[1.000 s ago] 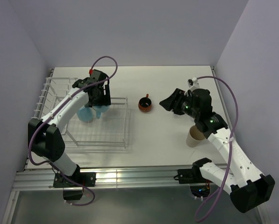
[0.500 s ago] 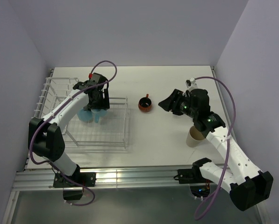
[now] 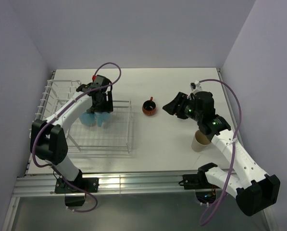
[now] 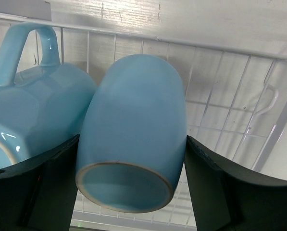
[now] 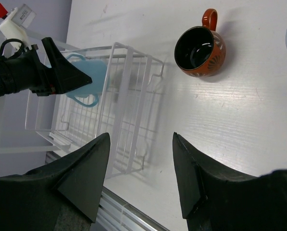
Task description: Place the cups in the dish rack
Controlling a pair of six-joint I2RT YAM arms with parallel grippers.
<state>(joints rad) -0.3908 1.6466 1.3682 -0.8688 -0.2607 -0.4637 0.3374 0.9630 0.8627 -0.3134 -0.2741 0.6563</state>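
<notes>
Your left gripper point(image 4: 131, 185) was closed on the sides of a light blue mug point(image 4: 133, 120), its base toward the wrist camera, over the dish rack point(image 3: 131, 126) wires and just beside a second blue mug point(image 4: 32, 110) lying there. Easing it down clear of that neighbour before releasing looked wisest. Your right gripper point(image 5: 141, 147) gaped empty above the surface point(image 3: 172, 144), near the empty red-orange mug point(image 5: 199, 50).
</notes>
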